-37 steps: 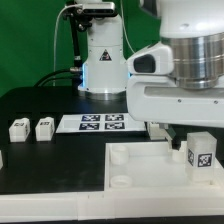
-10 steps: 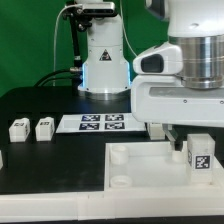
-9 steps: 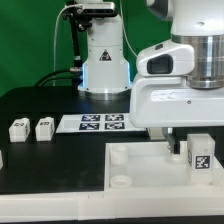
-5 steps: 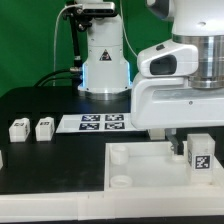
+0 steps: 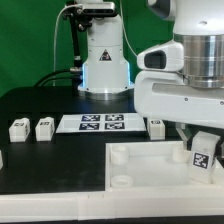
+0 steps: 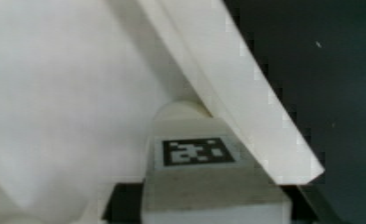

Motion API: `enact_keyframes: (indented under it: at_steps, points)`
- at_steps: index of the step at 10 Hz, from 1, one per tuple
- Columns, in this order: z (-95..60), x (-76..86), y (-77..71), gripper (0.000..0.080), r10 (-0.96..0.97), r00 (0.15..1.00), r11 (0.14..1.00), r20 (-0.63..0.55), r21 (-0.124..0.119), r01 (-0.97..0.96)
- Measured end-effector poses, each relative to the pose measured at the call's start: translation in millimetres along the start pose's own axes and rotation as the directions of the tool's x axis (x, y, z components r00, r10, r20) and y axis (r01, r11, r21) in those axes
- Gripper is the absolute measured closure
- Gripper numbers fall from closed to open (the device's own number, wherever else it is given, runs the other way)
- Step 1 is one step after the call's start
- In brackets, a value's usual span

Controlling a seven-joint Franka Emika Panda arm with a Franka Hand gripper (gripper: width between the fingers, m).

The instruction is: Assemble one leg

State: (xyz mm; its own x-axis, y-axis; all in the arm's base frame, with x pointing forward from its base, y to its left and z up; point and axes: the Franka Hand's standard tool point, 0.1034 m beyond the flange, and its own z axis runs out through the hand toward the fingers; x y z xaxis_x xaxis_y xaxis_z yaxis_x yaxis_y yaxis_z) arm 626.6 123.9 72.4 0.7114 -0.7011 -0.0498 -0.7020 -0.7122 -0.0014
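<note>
Leg [image 5: 203, 155] with its tag sits tilted at the tray's [image 5: 140, 170] corner on the exterior view's right, seemingly pinched by my gripper [image 5: 203, 140]. Judging seating unfinished: it looks not upright yet. Three spare legs [image 5: 18, 128] wait on the table, untouched.

The marker board [image 5: 101, 123] lies behind the white tray [image 5: 150, 178] on the black table [image 5: 50, 165].

A robotics lab: a matte black table [image 5: 50, 160] stands before a plain green backdrop curtain [image 5: 30, 40], with a flat white marker board [image 5: 100, 123] fixed beside the white robot arm base [image 5: 103, 60].
</note>
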Motion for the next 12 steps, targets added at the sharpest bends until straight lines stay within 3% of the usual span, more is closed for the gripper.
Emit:
enact_keyframes:
  at_steps: [3,4,7,8,9,10,11,12]
  points:
    - [2.6,7.8,2.5,0.0506,0.440,0.896,0.896,0.054,0.034,-0.442]
    - [2.8,7.9,2.6,0.0506,0.516,0.854,0.855,0.064,0.033,-0.518]
    - [3.5,5.9,0.7,0.0506,0.777,0.624,0.625,0.086,0.013,-0.780]
    - [3.6,5.9,0.8,0.0506,0.771,0.631,0.633,0.086,0.014,-0.774]
    - [3.7,5.7,0.7,0.0394,0.766,0.637,0.638,0.086,0.014,-0.770]
    - [4.8,4.6,0.4,0.0258,0.688,0.721,0.721,0.081,0.027,-0.692]
    - [7.8,0.6,-0.3,0.0258,0.588,0.806,0.805,0.075,0.042,-0.591]
    - [7.0,0.8,-0.4,0.0172,0.495,0.866,0.865,0.068,0.053,-0.499]
